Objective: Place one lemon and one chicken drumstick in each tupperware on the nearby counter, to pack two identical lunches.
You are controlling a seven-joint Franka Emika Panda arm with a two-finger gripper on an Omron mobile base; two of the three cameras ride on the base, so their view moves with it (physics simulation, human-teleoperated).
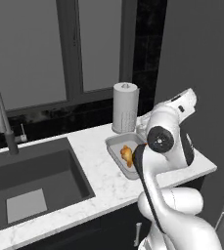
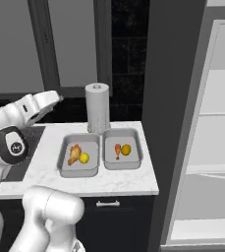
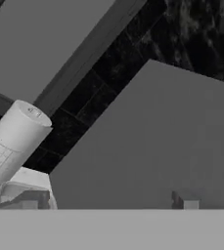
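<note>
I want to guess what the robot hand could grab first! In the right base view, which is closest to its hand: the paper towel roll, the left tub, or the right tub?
From the gripper, raised at the left:
1. Paper towel roll, standing just to its right, behind the tubs.
2. Left tupperware, lower on the counter.
3. Right tupperware, farthest right.

Trays (image 2: 65,165) grey; lemons (image 2: 84,158) bright yellow; drumsticks (image 2: 74,153) orange-brown. Counter (image 2: 133,182) white, grey-veined; roll (image 2: 98,112) white; sink (image 1: 30,176) dark grey.
</note>
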